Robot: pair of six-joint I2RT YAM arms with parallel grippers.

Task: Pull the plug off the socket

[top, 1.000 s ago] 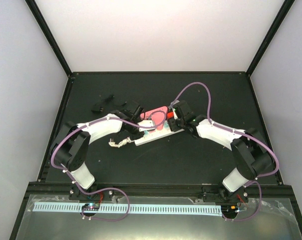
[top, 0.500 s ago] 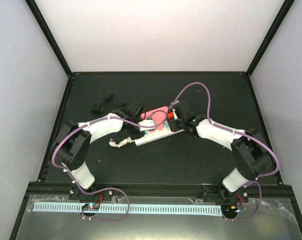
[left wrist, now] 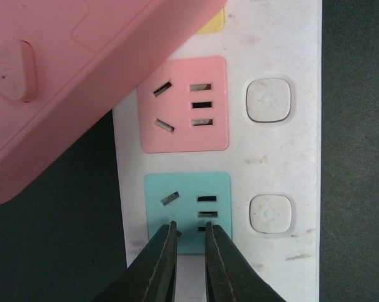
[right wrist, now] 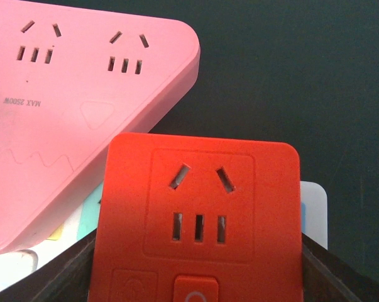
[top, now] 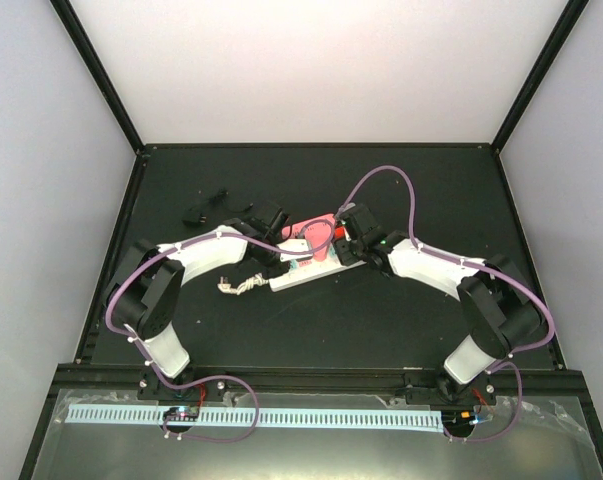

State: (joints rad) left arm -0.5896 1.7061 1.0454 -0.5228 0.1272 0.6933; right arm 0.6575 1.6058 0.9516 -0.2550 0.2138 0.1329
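The white socket strip (top: 299,276) lies slanted at mid-table, with its bundled cord at the left end. In the left wrist view it shows pink (left wrist: 184,104) and teal (left wrist: 188,211) outlet faces. My left gripper (left wrist: 190,234) points down at the teal face, its fingers almost together with nothing between them. The plug is a red square adapter (right wrist: 198,220) that stands over the strip's right part (top: 322,250). My right gripper (right wrist: 198,267) is shut on the plug's two sides. Its prongs are hidden.
A pink triangular multi-outlet block (top: 311,226) lies across the far side of the strip and overhangs it (left wrist: 70,75); it also shows in the right wrist view (right wrist: 70,94). Small black parts (top: 203,210) lie at the back left. Black frame posts stand at the table's corners.
My right gripper has stayed in place with the red plug in it. The left gripper has stayed on the strip.
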